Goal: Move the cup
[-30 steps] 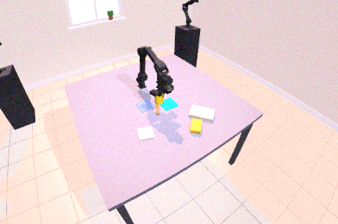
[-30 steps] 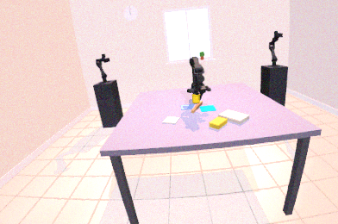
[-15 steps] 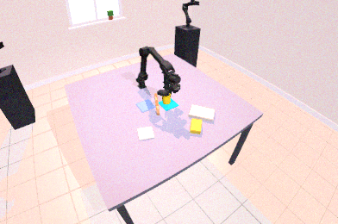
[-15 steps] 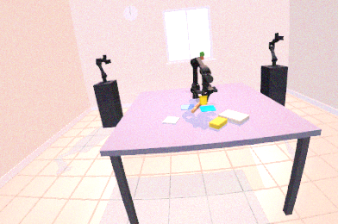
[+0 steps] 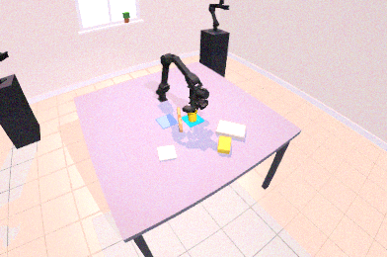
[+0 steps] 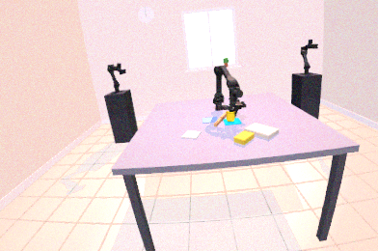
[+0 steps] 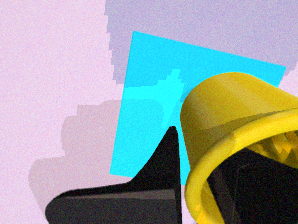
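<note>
Your pincer [image 5: 193, 109] [image 6: 232, 111] grips the yellow cup [image 5: 193, 117] [image 6: 230, 117] [image 7: 235, 100] by its wall, one finger outside and the other inside the rim, over the cyan pad [image 5: 199, 123] [image 6: 233, 123] [image 7: 145, 120] on the tabletop [image 5: 143, 179] [image 6: 159, 151] [image 7: 45, 60]; the wooden bar [image 5: 180, 120] [image 6: 220, 120] lies between that pad and the blue pad [image 5: 166, 121] [image 6: 207, 120], its side of the crossing behind you, as the cyan square looks to be the goal

The relation that matters to you is vertical: the pad lies below the cup, and the way to it appears to be down, with little travel sideways; in the wrist view the cup covers one side of the cyan square, most of whose visible surface spreads to the left of the cup, so you may want a slight shift toward its middle before you lower

Whether the cup's base touches the pad or hangs just above it, you cannot tell from these angles; in the wrist view the mouth faces the camera, and yellow shapes, probably the marbles, show inside, so a level, slow descent guards them, and your pincer should loosen only once the base sits flat
</note>
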`<state>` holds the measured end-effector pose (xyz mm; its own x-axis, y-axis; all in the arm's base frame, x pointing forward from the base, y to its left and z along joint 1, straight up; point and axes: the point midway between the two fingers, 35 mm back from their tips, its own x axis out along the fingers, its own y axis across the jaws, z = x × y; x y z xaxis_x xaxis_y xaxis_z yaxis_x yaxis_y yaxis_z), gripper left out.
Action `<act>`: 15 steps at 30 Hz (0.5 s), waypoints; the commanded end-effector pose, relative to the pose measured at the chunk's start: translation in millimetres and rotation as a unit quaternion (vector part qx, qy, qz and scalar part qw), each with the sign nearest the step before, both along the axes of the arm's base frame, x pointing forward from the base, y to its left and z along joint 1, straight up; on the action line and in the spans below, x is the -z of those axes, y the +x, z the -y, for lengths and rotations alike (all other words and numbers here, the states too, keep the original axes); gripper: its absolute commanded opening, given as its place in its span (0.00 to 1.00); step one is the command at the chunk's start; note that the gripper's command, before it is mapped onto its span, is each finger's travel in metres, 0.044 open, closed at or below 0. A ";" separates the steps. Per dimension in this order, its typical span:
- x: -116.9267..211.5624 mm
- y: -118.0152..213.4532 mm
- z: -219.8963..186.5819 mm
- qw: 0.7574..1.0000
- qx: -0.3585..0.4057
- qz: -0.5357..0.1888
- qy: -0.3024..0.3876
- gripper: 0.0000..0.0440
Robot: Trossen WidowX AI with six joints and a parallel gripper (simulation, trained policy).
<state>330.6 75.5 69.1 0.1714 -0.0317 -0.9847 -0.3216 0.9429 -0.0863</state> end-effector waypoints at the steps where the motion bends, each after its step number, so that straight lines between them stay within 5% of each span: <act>1: 5.3 -2.0 0.9 1.000 0.003 0.001 -0.003 0.11; 10: 0.7 2.8 -0.1 1.000 0.013 0.022 0.011 0.30; 15: -11.1 6.3 -0.8 0.999 0.013 0.041 0.025 0.29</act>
